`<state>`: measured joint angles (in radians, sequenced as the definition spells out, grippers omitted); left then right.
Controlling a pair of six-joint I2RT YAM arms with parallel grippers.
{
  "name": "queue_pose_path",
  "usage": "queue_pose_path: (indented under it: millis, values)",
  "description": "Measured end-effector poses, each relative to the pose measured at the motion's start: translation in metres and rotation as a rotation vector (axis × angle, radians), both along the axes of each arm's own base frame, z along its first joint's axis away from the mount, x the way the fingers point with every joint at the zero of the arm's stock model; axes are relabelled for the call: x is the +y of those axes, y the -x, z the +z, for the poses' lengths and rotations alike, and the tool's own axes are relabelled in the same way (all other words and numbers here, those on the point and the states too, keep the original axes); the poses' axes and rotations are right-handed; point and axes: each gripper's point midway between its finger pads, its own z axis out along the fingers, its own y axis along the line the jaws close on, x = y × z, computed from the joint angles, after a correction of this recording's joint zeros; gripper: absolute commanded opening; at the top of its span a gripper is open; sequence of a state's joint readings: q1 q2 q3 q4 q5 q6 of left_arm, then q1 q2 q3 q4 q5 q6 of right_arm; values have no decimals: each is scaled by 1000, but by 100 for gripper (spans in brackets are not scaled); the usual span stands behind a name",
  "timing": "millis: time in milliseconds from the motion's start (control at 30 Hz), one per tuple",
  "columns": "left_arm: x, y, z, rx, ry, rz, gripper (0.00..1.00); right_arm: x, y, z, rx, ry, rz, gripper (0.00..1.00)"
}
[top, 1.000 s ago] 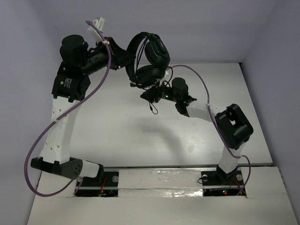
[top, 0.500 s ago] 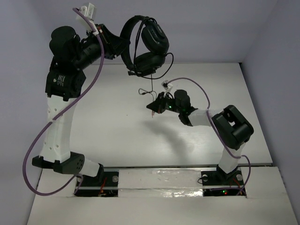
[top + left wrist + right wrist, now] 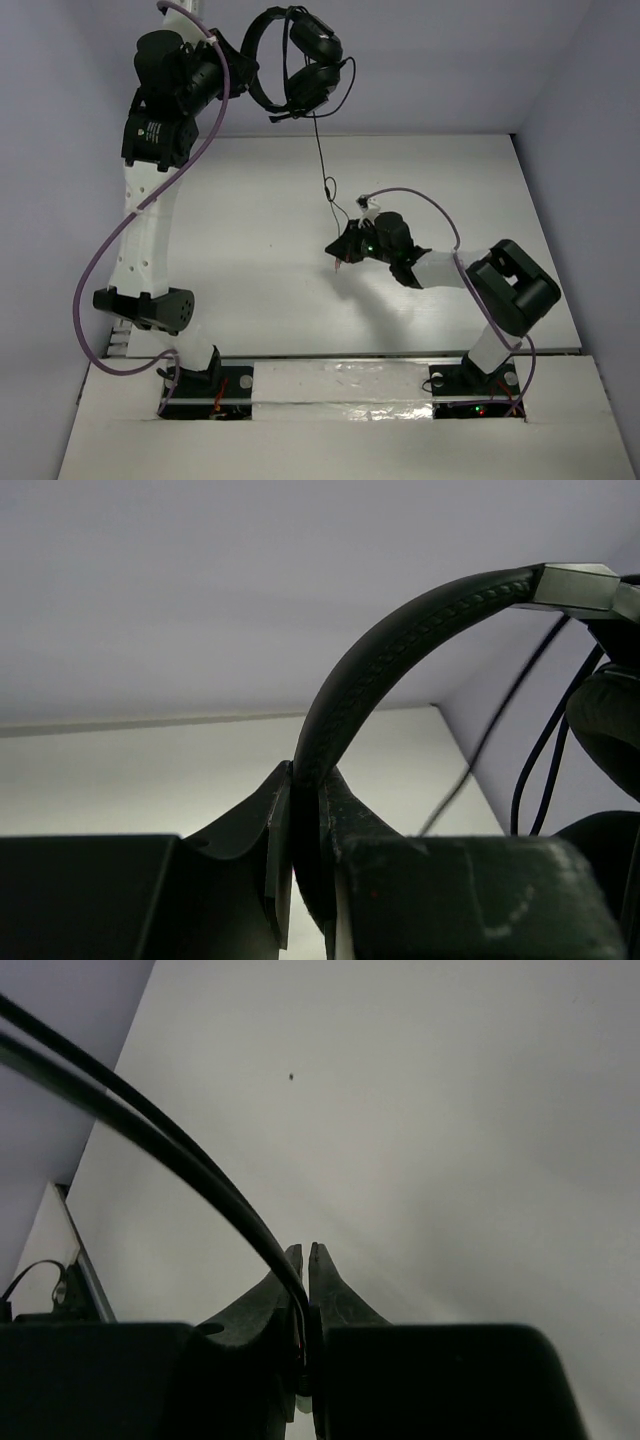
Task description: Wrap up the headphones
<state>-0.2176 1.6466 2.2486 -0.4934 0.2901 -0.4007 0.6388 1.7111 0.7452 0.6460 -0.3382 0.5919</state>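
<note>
black headphones (image 3: 300,60): held up in the air at 12 o'clock of the top view, in front of the pale back wall (image 3: 450,60) and well apart from the desk.
headband (image 3: 400,640): a stitched black arc. in the left wrist view it rises from between the fingers and curves away toward 2 o'clock, ending in a grey metal slider (image 3: 580,585).
earcups (image 3: 318,55): two padded ovals close together, one above the other, at the 3 o'clock side of the headband in the top view.
left hand (image 3: 232,75): at 11 o'clock of the top view on a tall, stretched arm; clenched on the headband, the band pinched flat between both fingers.
cable (image 3: 319,140): thin and black. it drops from the earcups toward 6 o'clock in a nearly straight line, makes a small loop just above the right hand, then reaches that hand.
right hand (image 3: 341,258): low over the middle of the desk, fingertips pointing toward 9 o'clock in the top view. it is grasping the cable: the right wrist view shows two strands coming in side by side from 10 o'clock and ending between the closed jaws.
cable end: too small to make out.
white desk (image 3: 230,230): a plain matt top; the right hand casts a soft shadow on it toward 6 o'clock.
purple robot cables (image 3: 100,270): one loops along the left arm, one arches over the right forearm.
</note>
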Motion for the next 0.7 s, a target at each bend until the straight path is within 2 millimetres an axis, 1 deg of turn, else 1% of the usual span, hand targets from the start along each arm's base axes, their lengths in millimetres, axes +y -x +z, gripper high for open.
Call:
queue_pose_path:
  millis: [67,133,233,300,367,433,467,600,700]
  values:
    - [14,-7,-2,1,-13,73,0,2,18,-2,20,23,1,0]
    - [30,-13,-2,-2,-21,141,0,8,40,-3,33,40,26,0]
    - [61,-25,-5,5,-25,245,0,19,76,-8,55,71,75,0]
    - [81,-34,-10,17,-30,308,0,23,98,-11,68,100,102,0]
    - [100,-44,-18,36,-42,373,0,26,120,-10,68,128,127,0]
    - [113,-55,-29,59,-55,428,0,28,138,-1,54,142,150,0]
    - [117,-60,-36,72,-63,451,0,28,144,4,41,149,154,0]
    - [130,-77,-71,142,-94,520,0,27,172,30,-8,186,190,0]
    - [139,-90,-95,192,-128,570,0,28,197,56,-53,216,230,0]
